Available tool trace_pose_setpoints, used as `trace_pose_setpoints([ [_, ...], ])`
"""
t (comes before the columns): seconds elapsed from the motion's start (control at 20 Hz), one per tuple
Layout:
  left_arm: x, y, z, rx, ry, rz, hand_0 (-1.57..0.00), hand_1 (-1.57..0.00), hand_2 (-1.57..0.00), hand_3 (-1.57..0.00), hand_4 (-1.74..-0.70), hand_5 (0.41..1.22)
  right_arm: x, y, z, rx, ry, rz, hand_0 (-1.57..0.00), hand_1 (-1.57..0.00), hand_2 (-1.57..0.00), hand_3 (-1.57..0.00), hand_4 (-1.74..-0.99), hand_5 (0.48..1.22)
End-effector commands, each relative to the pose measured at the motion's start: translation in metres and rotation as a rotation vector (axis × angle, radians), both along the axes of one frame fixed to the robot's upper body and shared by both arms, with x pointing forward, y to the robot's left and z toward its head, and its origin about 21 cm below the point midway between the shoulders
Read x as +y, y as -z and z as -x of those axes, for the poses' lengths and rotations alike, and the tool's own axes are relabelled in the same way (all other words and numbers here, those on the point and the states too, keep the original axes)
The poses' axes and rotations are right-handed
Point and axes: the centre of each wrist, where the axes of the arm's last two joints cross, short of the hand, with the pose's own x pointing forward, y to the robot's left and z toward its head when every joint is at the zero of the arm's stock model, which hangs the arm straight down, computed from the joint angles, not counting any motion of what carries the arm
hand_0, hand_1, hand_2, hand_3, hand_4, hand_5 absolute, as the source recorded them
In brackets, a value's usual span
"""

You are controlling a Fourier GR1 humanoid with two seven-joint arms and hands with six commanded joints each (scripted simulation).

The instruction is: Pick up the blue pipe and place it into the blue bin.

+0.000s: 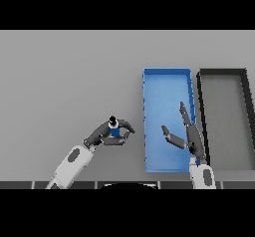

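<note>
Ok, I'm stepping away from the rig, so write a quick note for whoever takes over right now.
Left hand: fingers curled round the blue pipe, left of the blue bin; whether it is off the table cannot be told.
Right hand: open, holding nothing, over the bin's right side.
A black bin sits right of the blue one.
Done: pipe grasped.
Left: carry it right, over the blue bin, and release it inside.
</note>
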Motion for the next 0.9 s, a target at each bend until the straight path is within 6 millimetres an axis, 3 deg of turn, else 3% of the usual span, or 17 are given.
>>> trace_pose_setpoints([
  [0.0,-0.002,0.002,0.001,-0.008,0.009,-0.010,-0.72,-0.86,-0.90,-0.88,-1.48,0.929,-0.002,0.002,0.003,0.002,-0.002,-0.002,0.00,0.00,0.00,0.00,-1.198,0.604],
  [0.15,-0.007,0.006,0.006,-0.059,0.056,0.011,-1.13,-1.20,-1.23,-1.17,-1.60,1.072,-0.005,0.000,-0.001,0.000,0.008,-0.002,0.00,0.00,0.00,0.00,-1.198,0.604],
  [0.3,-0.010,0.008,0.008,-0.090,0.048,0.028,-1.35,-1.38,-1.40,-1.32,-1.67,1.144,0.001,0.000,0.000,0.006,-0.007,-0.004,0.00,0.00,0.00,0.00,-1.190,0.600],
  [0.5,-0.018,-0.013,0.008,-0.143,0.021,0.088,-1.48,-1.49,-1.50,-1.42,-1.71,1.190,-0.004,0.000,0.000,0.006,0.002,0.010,0.00,0.00,0.00,0.00,-1.187,0.603],
  [0.85,-0.034,-0.054,0.013,-0.207,0.078,0.134,-1.55,-1.55,-1.56,-1.48,-1.73,1.214,-0.010,0.000,0.000,-0.020,0.010,0.018,0.00,0.00,0.00,0.00,-1.149,0.599],
])
